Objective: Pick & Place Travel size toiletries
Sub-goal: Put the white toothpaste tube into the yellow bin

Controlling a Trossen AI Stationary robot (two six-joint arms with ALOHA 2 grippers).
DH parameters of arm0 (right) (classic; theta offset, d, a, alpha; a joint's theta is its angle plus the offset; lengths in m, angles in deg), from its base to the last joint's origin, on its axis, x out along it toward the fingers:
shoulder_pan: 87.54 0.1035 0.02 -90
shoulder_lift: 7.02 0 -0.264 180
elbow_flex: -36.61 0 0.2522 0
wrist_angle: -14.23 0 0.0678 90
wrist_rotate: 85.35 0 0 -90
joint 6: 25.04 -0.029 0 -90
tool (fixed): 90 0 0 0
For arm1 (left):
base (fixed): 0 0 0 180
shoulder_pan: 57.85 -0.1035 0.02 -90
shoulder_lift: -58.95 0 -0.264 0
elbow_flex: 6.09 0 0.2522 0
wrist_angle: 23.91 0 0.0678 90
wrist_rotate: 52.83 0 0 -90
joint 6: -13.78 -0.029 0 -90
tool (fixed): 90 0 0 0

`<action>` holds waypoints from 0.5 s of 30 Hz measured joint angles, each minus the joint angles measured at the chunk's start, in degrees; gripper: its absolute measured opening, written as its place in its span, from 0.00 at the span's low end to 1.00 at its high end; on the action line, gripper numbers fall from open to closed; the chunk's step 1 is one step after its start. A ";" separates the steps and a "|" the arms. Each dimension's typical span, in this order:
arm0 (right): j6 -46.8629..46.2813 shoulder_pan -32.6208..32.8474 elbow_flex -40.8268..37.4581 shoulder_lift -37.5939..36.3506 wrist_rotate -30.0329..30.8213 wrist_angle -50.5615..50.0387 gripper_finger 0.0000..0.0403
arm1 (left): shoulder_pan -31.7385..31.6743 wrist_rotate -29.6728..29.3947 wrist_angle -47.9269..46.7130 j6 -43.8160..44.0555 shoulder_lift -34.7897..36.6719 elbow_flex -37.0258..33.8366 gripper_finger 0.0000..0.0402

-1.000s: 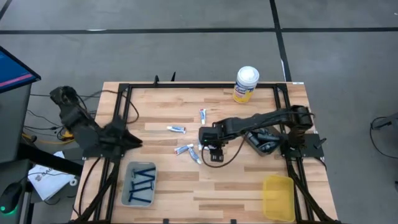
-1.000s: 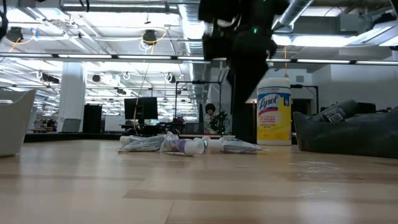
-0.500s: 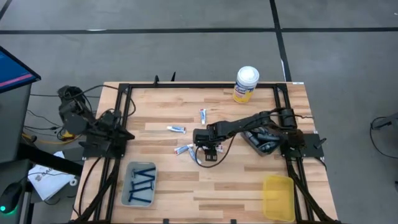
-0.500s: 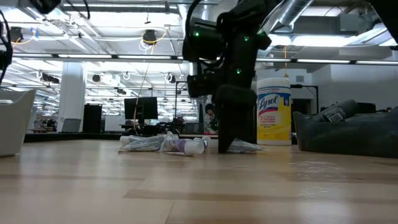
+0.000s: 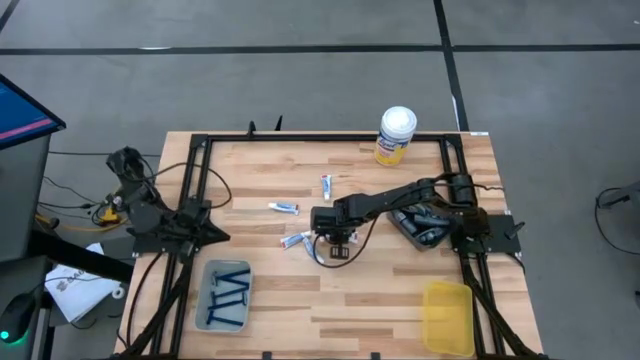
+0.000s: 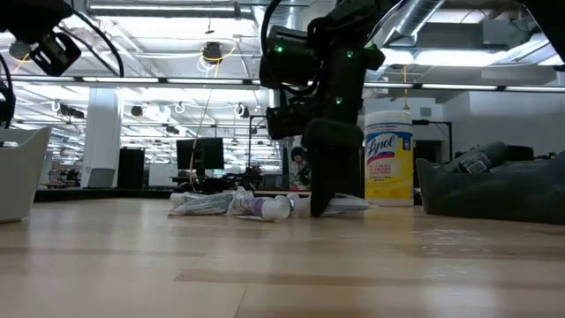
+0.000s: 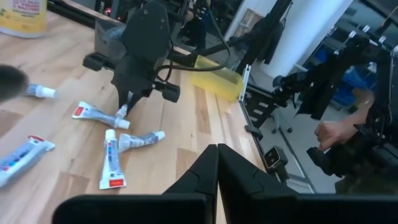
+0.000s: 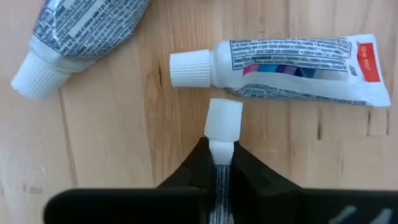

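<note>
Several small white tubes lie on their sides mid-table: one, one and one. My right gripper stands over the nearest tube, fingers down and shut on it. In the right wrist view two more tubes, one and one, lie just beyond it. Thin blue razors lie in the grey tray. My left gripper is shut on nothing, raised above the table's left edge. My right gripper pinches the white tube just behind its cap, at the neck, between its two fingers. The cap sticks out past the fingertips. The fingers come from above, pointing down. The gripper hides the tube's body in its own view; the tube lies on the table.
A tall yellow canister with a white lid stands at the far edge. A dark tray with items sits under the right arm. A yellow tray is at the near right. A person's hand shows beyond the table.
My right gripper has come down onto the table, a little toward the left edge, and has shut on the tube. My left arm has swung about at the table's left edge and its gripper now shows high up in the low view.
</note>
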 joint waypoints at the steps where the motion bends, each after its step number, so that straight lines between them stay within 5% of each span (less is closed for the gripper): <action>1: 0.07 0.00 -0.15 -0.58 0.08 -0.47 0.03 | -0.02 0.00 1.00 0.01 0.50 -1.03 0.00; 15: -7.77 1.57 -0.24 -23.58 0.58 -11.85 0.02 | 0.00 -1.79 12.02 -0.12 5.48 -13.09 0.00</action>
